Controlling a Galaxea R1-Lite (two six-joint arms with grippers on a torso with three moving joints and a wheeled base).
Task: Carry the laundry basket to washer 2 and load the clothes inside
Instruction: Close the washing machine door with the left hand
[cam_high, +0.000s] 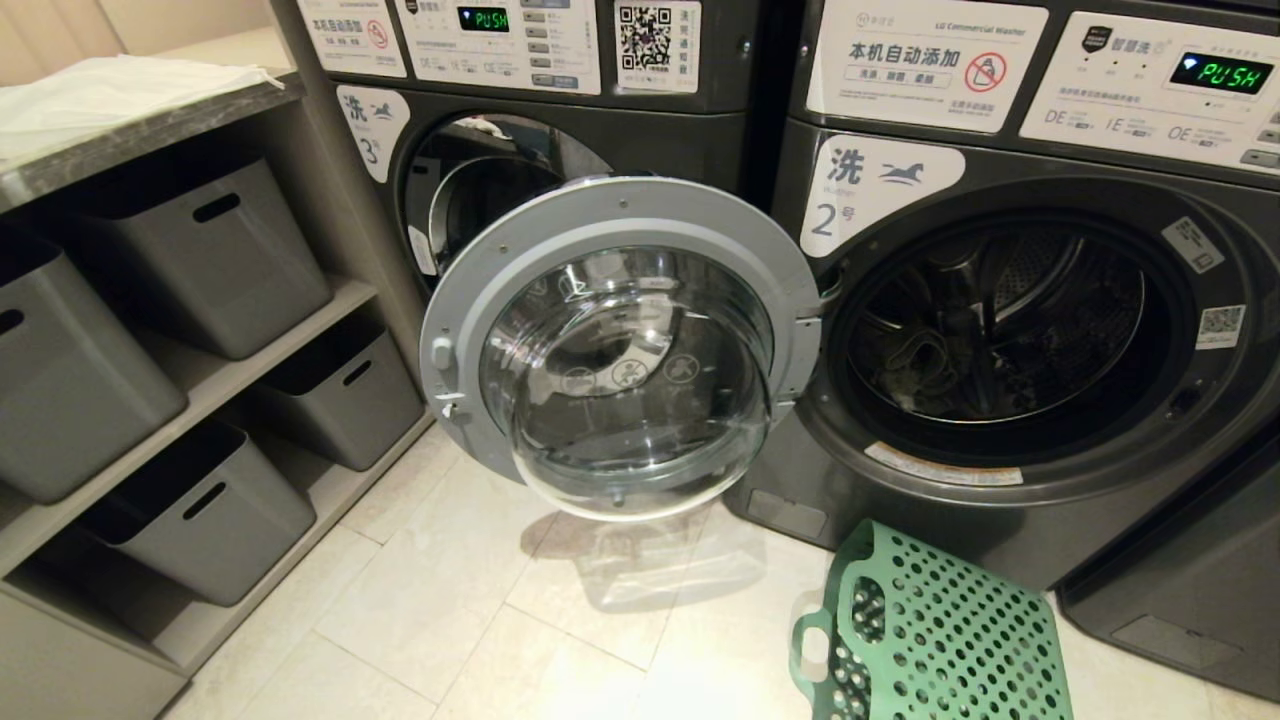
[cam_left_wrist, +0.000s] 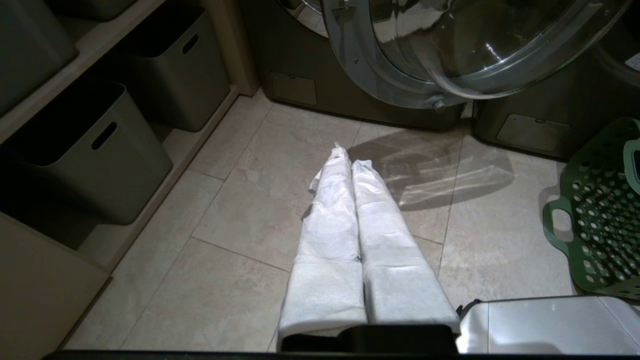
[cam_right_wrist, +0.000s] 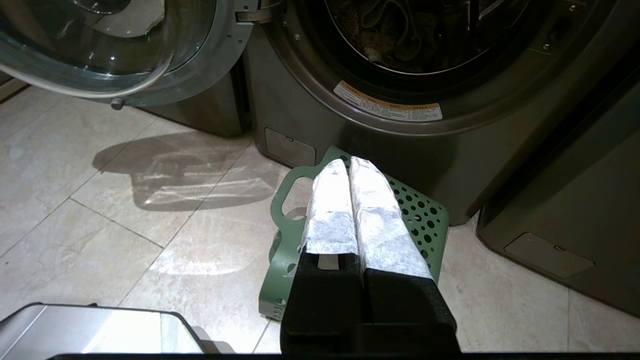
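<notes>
Pale floor tiles (cam_high: 480, 620) run up to two dark grey front-loaders: washer 2 (cam_high: 1000, 330) stands with its door (cam_high: 620, 340) swung wide, and washer 3 (cam_high: 470, 180) is just beside it on the door's side. One laundry basket (cam_high: 930, 630) lies tipped on the floor directly below washer 2's opening; it is light, fairly stiff perforated plastic, best taken by its cut-out handle (cam_high: 815, 640), while the clothes (cam_high: 925, 365), soft and limp, appear already inside the drum, one dim bundle as far as can be told. Both claws are clenched and empty: the left claw (cam_left_wrist: 348, 152) hangs over bare tile before the door, the right claw (cam_right_wrist: 348, 162) over the basket; four grey bins (cam_high: 210, 250) sit on shelving beyond washer 3.
</notes>
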